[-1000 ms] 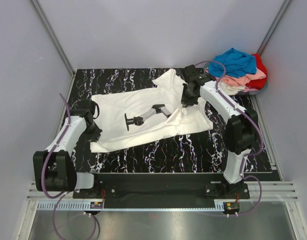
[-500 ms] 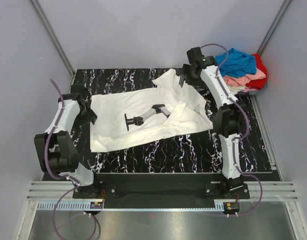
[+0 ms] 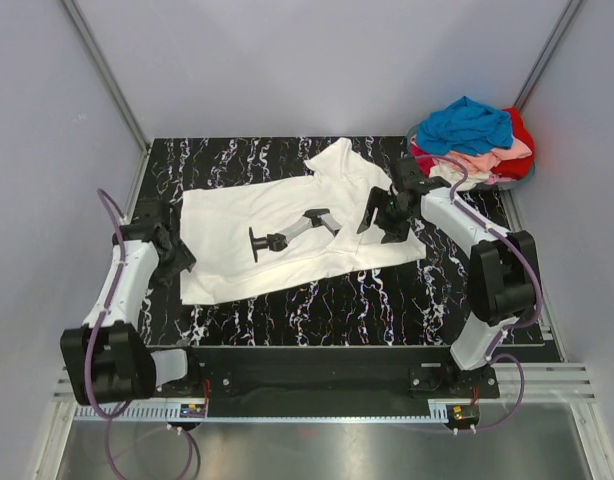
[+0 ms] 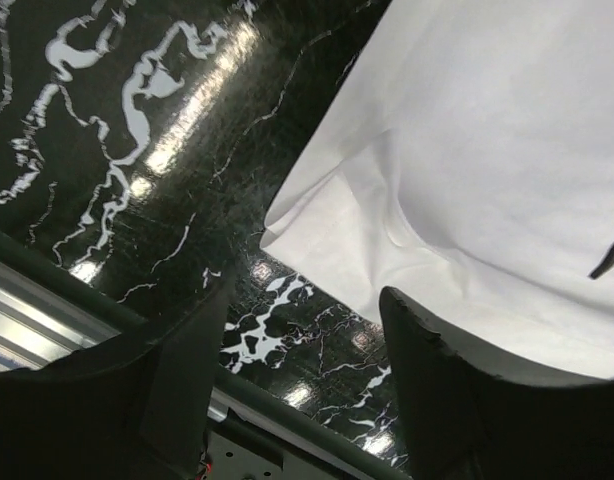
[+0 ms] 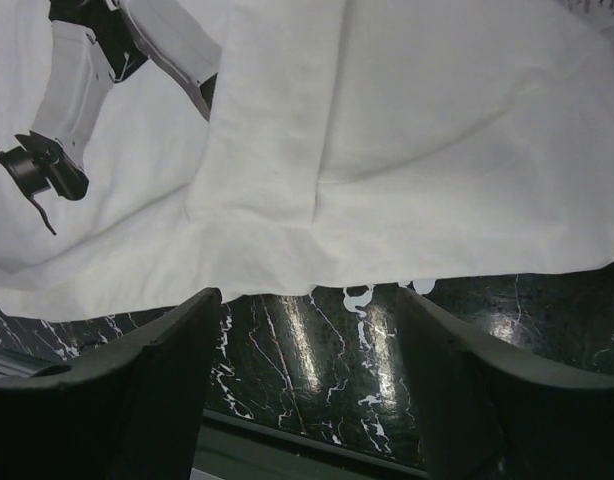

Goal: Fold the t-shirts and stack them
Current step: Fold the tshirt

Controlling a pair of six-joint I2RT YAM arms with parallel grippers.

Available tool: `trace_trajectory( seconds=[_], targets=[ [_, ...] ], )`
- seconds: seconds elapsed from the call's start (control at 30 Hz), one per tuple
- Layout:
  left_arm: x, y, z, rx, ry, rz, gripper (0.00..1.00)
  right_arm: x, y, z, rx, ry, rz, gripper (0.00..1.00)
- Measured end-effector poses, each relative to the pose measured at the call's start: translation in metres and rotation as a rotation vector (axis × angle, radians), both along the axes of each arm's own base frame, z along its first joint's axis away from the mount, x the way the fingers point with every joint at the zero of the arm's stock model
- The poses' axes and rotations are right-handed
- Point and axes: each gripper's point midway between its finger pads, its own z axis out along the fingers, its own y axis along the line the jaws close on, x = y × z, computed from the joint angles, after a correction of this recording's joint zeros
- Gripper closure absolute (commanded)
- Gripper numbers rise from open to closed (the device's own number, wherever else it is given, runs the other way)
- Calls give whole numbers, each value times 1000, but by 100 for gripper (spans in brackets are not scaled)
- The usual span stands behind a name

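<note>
The left gripper (image 4: 307, 292) is spread wide and holds nothing; its 2 dark fingers (image 4: 187, 370) frame bare table and the near-left corner of the white t-shirt (image 3: 237, 215), which they do not touch. That corner lies flat, with a shallow crease running in from it, close to the table's left edge. The right gripper (image 5: 307, 295) is likewise wide apart and empty, hanging over the shirt's near-right part, where a fold of cloth lies doubled over the body and the cloth's edge meets the black marble table (image 3: 387, 300). From above, the white t-shirt is spread across the middle of the table, its straight hem towards the left edge, 1 sleeve pointing to the far edge and the other folded in on the side nearer the right edge. A grey-and-black print (image 3: 287, 232) shows on its middle. In the far-right corner of the table sits a loose heap of other t-shirts: a bright blue t-shirt (image 3: 472, 122) on top, a pale pink t-shirt (image 3: 484, 160) under it and a red t-shirt (image 3: 519, 135) at the heap's right side, well apart from both grippers.
</note>
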Motion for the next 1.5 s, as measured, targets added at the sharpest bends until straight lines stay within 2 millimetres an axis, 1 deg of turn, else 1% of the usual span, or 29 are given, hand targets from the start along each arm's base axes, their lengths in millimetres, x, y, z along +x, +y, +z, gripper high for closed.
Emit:
trace_trajectory(
  seconds=[0.03, 0.07, 0.17, 0.23, 0.3, 0.37, 0.47, 0.5, 0.57, 0.7, 0.83, 1.0, 1.13, 1.2, 1.3, 1.37, 1.47, 1.5],
  targets=[
    [1, -2, -8, -15, 24, -5, 39, -4, 1, -7, 12, 17, 0, 28],
    [3, -5, -16, -34, 44, -10, 40, -7, 2, -11, 19, 27, 0, 30],
    [8, -12, -34, -73, 70, -30, 42, -6, 8, -13, 52, 23, 1, 38],
    [10, -17, -40, -90, 76, -43, 43, -1, 12, -11, 71, 6, 3, 40],
    [11, -19, -47, -94, 98, -56, 43, 4, 15, -14, 81, 0, 6, 41],
    [11, -20, -59, -95, 145, -65, 43, 8, 17, -24, 81, 12, 5, 41],
    [5, -21, -74, -96, 223, -78, 43, 13, 21, -42, 81, 42, 7, 42],
    [3, -20, -75, -84, 239, -84, 42, 13, 23, -48, 81, 56, 11, 42],
    [-2, -15, -71, -37, 269, -101, 40, 14, 26, -59, 76, 77, 15, 43],
    [7, -5, -60, 40, 245, -136, 41, 23, 32, -71, 72, 91, 20, 44],
    [6, -2, -61, 60, 259, -151, 41, 33, 36, -75, 75, 88, 16, 44],
    [6, -1, -61, 62, 264, -159, 42, 45, 41, -75, 80, 76, 15, 45],
    [6, -1, -61, 62, 264, -160, 42, 48, 49, -73, 85, 71, 23, 47],
    [6, -1, -61, 63, 265, -162, 43, 49, 57, -70, 92, 64, 33, 50],
    [6, -1, -61, 66, 266, -163, 43, 56, 83, -60, 120, 39, 64, 50],
    [6, 0, -61, 68, 266, -163, 43, 66, 110, -51, 155, 16, 98, 50],
    [6, 0, -61, 71, 267, -164, 43, 88, 154, -35, 211, -29, 148, 50],
    [5, 0, -61, 72, 267, -165, 43, 96, 166, -31, 230, -50, 164, 49]
  ],
)
